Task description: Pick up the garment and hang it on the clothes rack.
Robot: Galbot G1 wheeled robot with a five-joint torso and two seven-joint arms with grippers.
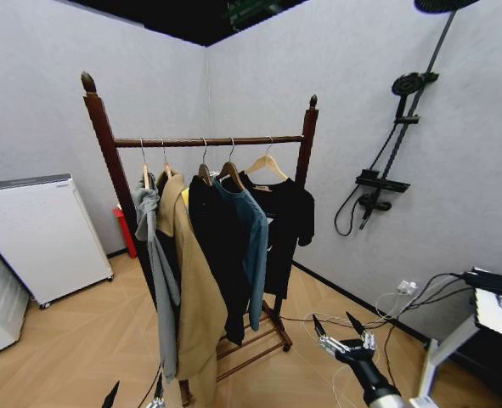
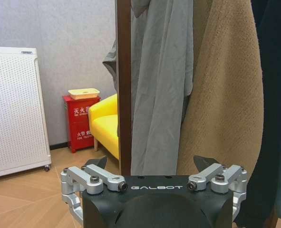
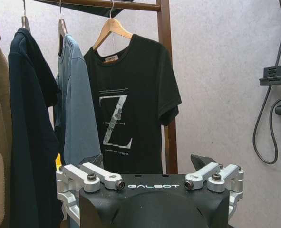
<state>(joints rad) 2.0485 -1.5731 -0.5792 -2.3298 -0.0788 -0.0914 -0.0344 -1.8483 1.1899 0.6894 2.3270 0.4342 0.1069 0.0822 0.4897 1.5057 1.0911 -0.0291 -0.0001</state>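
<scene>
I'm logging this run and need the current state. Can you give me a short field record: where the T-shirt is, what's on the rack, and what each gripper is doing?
garment: black T-shirt on wooden hanger, hanging on the rack bar, nearest the right post
clothes rack: dark wooden rack also holding grey, tan, dark and teal-blue shirt garments
left gripper: open, empty, low by the left post
right gripper: open, empty, low to the right of the rack

Head camera high, facing clothes rack (image 1: 208,141), both wrist cameras low, nearer, sharing it

The garment (image 1: 286,212) hangs rightmost on the clothes rack (image 1: 208,142), beside the teal shirt (image 1: 252,234).
</scene>
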